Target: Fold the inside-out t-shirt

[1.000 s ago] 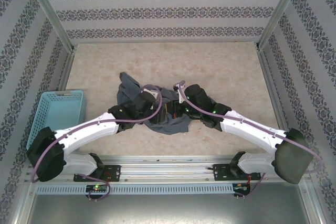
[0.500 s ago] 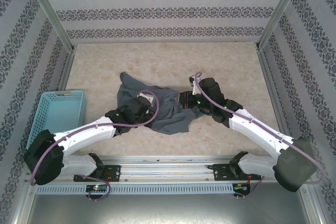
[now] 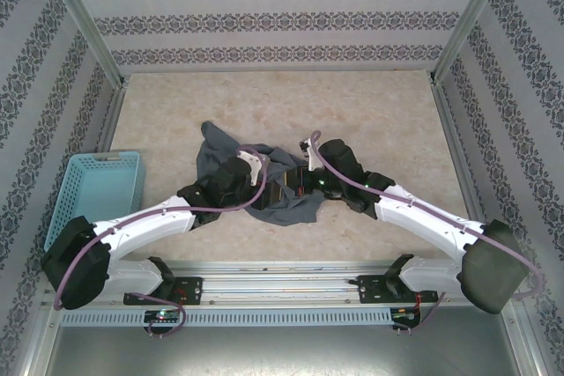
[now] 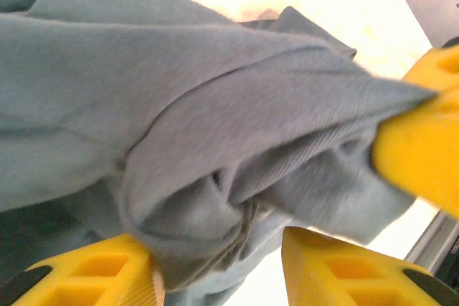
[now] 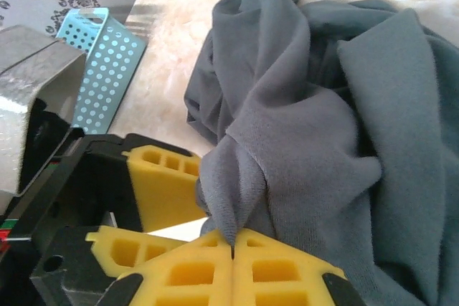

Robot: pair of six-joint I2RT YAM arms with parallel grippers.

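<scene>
The light-blue mesh basket (image 3: 92, 191) sits at the left edge of my desk (image 3: 379, 112). From the overhead camera I see only its own bare blue floor inside. The inside-out t-shirt (image 3: 214, 149) is not in it. The shirt lies bunched on the middle of the desk, well apart from the basket, with both arms reaching in over it.

The right claw (image 5: 233, 252) is pressed together, pinching a pointed fold of the grey cloth between its yellow pads. The left claw (image 4: 215, 249) is spread. A wad of shirt hangs in the gap against one finger, and pale light shows between the cloth and the other finger.

The desk top is pale, marbled beige. Walls (image 3: 264, 24) papered in bands of dark floral pattern close it in on three sides, with metal posts (image 3: 84, 19) at the corners. A slotted rail (image 3: 282, 316) runs along the near edge by the arm bases.

Half a second ago the two claws stood further apart and the shirt was drawn out wider between them. Now they have come back together at the middle and the cloth has gathered into a narrower heap. The basket has not shifted.
</scene>
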